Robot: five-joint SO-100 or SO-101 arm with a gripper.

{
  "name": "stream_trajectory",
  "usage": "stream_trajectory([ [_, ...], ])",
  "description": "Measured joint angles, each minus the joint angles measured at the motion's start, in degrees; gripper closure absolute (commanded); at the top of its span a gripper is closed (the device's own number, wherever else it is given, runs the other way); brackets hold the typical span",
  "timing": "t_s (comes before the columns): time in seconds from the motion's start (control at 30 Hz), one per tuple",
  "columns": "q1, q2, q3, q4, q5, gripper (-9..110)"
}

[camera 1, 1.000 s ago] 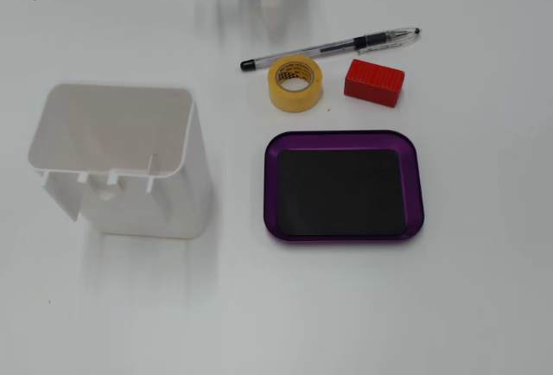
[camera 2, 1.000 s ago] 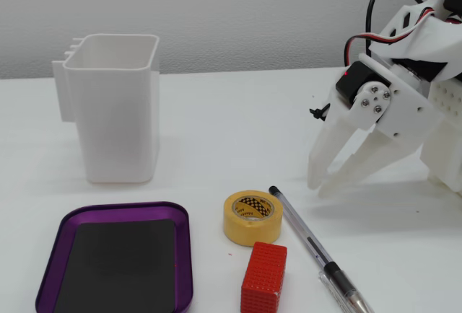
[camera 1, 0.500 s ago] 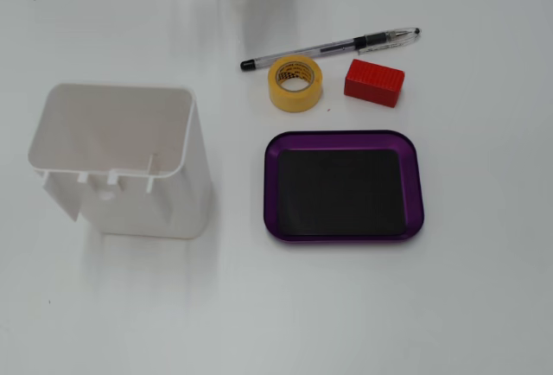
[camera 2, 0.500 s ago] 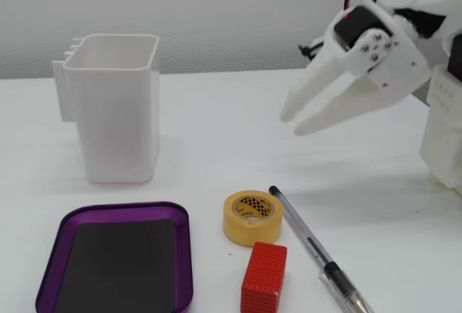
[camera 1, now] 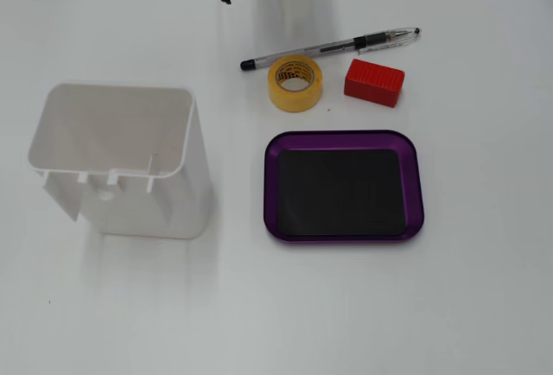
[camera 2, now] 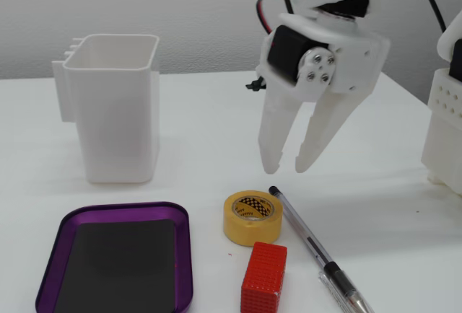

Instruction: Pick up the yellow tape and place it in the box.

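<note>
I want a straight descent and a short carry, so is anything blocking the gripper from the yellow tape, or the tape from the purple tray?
Nothing visible does. The gripper hangs above the yellow tape; the pen and red block sit beside it, away from the purple tray.

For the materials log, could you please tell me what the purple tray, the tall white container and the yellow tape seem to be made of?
Purple tray: probably anodised metal or glossy plastic, since the rim shines; its floor looks like a matte black liner.
Tall white container: moulded plastic, slightly translucent with ribs and tabs.
Yellow tape: matte, papery masking tape on a printed cardboard-looking core.
</note>
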Motion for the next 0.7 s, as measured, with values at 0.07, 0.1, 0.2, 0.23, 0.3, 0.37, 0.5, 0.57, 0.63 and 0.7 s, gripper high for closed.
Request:
stream_trajectory([
  [0.07,-0.7,-4.39,-2.64,0.0,0.0,93],
  [0.1,-1.32,-6.24,-3.34,0.0,0.0,93],
  [0.2,-1.32,-10.37,-3.87,-0.88,-0.35,93],
  [0.23,-0.79,-11.34,-3.96,-1.85,-0.35,93],
  [0.3,-0.7,-13.01,-3.96,-3.16,-0.35,93],
  [0.37,-1.14,-14.24,-3.96,-3.96,-0.35,93],
  [0.5,-1.32,-15.38,-3.96,-5.45,-0.35,93],
  [0.57,-1.05,-15.47,-3.96,-5.89,-0.35,93],
  [0.63,-1.05,-15.47,-3.96,-5.89,-0.35,93],
  [0.7,-1.05,-15.47,-3.96,-6.06,-0.35,93],
])
